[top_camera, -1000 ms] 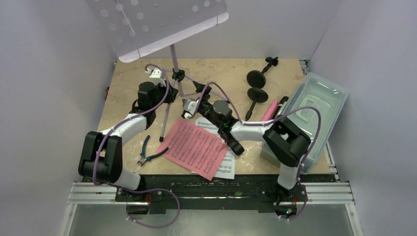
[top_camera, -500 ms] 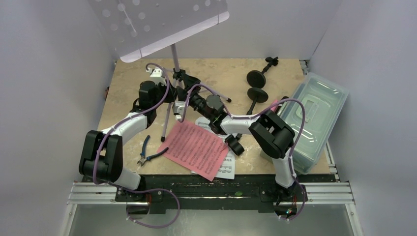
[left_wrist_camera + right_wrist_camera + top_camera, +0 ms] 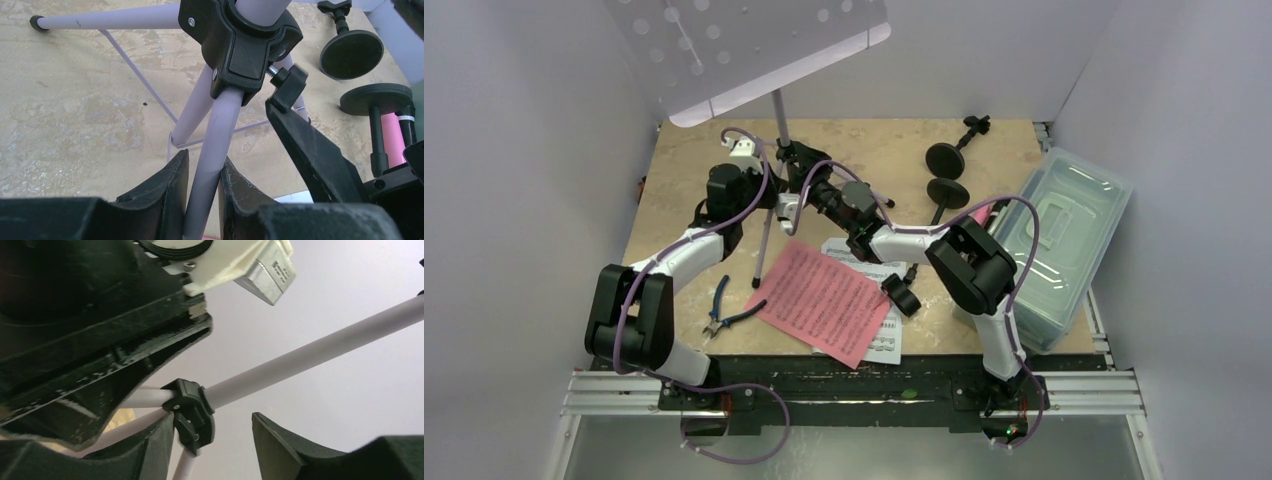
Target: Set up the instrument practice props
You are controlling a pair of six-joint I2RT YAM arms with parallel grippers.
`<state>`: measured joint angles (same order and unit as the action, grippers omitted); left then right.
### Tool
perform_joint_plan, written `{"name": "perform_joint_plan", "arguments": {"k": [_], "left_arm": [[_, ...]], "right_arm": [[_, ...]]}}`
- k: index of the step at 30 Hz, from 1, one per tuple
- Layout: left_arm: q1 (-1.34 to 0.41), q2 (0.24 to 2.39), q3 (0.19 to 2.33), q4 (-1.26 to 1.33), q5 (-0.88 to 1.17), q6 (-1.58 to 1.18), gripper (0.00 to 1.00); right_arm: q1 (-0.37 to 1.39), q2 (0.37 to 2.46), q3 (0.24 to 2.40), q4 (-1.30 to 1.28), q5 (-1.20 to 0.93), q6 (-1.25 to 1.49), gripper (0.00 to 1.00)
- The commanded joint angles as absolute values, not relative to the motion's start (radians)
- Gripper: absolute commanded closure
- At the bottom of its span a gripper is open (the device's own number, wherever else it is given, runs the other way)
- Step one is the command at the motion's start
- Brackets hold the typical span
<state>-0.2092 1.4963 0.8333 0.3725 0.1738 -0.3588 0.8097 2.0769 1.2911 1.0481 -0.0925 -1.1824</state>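
The left claw (image 3: 204, 170) was clenched around one slim lavender tripod leg (image 3: 216, 125) of the music stand, both pads pressed against the tube just below the black hub (image 3: 240, 42). The right claw (image 3: 212, 427) stood partly open, straddling that same hub from the other side. One finger (image 3: 150, 450) lay close against the hub, and the other finger was clear of it. In the left wrist view, a right finger (image 3: 310, 145) reached up to the hub's small clamp knob (image 3: 289, 86).

The stand stood upright a little left of the middle of the counter (image 3: 874, 150), its perforated desk (image 3: 754, 50) high above. The pink sheet (image 3: 824, 300) lay over white pages (image 3: 849, 250) at the near edge. Two round-based poles (image 3: 946, 158) lay to the right, well apart from the stand.

A second earlier, the right claw had been wider and had hovered nearer the white pages. It had since swung in to the hub and narrowed, its elbow shifting left. The left claw's grip was unchanged.
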Motion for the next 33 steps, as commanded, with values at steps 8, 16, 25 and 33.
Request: {"name": "perform_joint_plan", "arguments": {"k": [8, 16, 25, 33], "left_arm": [[-0.201, 1.519, 0.831, 0.204, 0.075, -0.452, 1.0], [-0.201, 1.518, 0.835, 0.202, 0.076, -0.453, 1.0], [-0.201, 1.529, 0.836, 0.202, 0.088, -0.46, 1.0], [-0.201, 1.526, 0.835, 0.205, 0.091, -0.459, 1.0]], "right_arm": [[0.8, 2.108, 1.395, 0.998, -0.047, -1.099, 0.6], [0.798, 2.084, 1.364, 1.103, 0.213, -0.553, 1.0], [0.79, 1.95, 1.39, 0.737, 0.206, 0.581, 1.0], [0.737, 2.02, 1.419, 0.731, -0.072, 1.602, 1.0]]}}
